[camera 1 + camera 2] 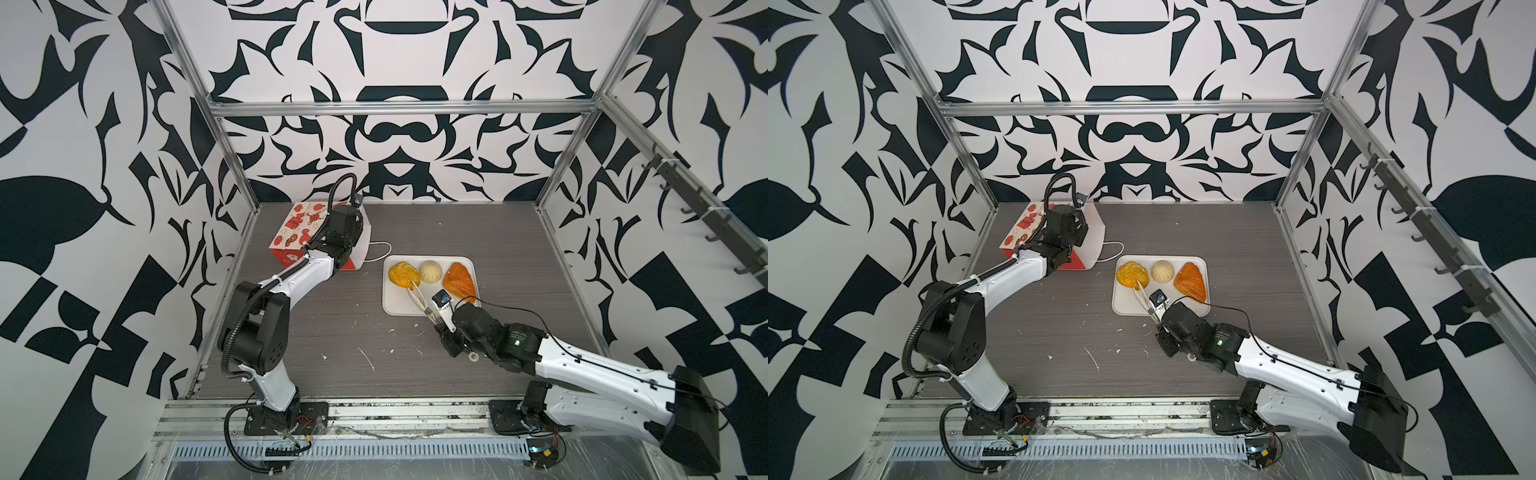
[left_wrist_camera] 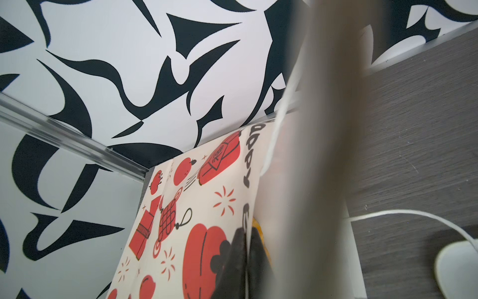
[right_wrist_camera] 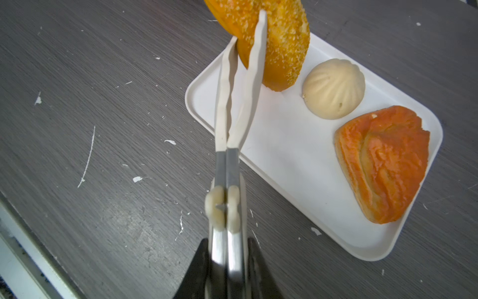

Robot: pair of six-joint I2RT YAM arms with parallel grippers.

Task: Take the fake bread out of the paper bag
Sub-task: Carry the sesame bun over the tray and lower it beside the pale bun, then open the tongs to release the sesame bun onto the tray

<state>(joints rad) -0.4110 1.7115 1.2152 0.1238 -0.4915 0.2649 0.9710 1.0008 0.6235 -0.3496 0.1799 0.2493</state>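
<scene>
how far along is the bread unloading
Done: cream bun and orange flaky piece lie on the tray. In hand: right gripper squeezes tongs pinching the golden oval bread over the tray; left gripper pinches the paper bag. Left: something yellow shows inside the bag.

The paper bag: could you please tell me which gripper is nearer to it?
Left. The left gripper is pinching the rim of the paper bag; the right gripper holds tongs at the near edge of the tray, apart from the bag.
</scene>
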